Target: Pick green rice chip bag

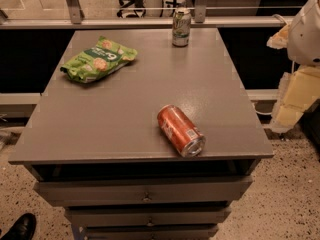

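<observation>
My gripper point(296, 89) sits at right edge, state I cannot tell; green rice chip bag point(98, 59), upper left, may slip: crinkly plastic.

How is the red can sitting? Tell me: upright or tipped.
Tipped: the red can lies on its side on the table, silver end facing front. The gripper hangs beyond the table's right edge.

Single camera, raised, angled down across gray table point(150, 74) from front, moderately close; gripper point(295, 96) at right frame edge.
</observation>
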Motion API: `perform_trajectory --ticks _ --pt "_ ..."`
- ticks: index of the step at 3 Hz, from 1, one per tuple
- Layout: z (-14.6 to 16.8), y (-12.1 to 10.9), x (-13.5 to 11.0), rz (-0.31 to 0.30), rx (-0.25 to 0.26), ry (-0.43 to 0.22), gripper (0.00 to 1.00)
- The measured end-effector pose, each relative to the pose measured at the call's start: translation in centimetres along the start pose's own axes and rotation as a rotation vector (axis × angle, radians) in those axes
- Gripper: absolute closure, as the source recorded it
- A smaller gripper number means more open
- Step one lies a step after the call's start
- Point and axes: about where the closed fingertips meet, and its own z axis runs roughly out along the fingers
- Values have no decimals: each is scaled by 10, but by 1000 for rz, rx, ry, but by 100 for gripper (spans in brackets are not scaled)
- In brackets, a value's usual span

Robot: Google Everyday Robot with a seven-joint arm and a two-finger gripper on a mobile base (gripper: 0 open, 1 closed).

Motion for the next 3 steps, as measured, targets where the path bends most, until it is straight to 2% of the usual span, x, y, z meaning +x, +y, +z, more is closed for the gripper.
perform_trajectory --ticks 1,2,3 --pt "0 0 0 0 0 0 0" --pt "14 -11 -27 -30 -2 -48 0" --pt "53 -41 -102 -121 -3 -193 0"
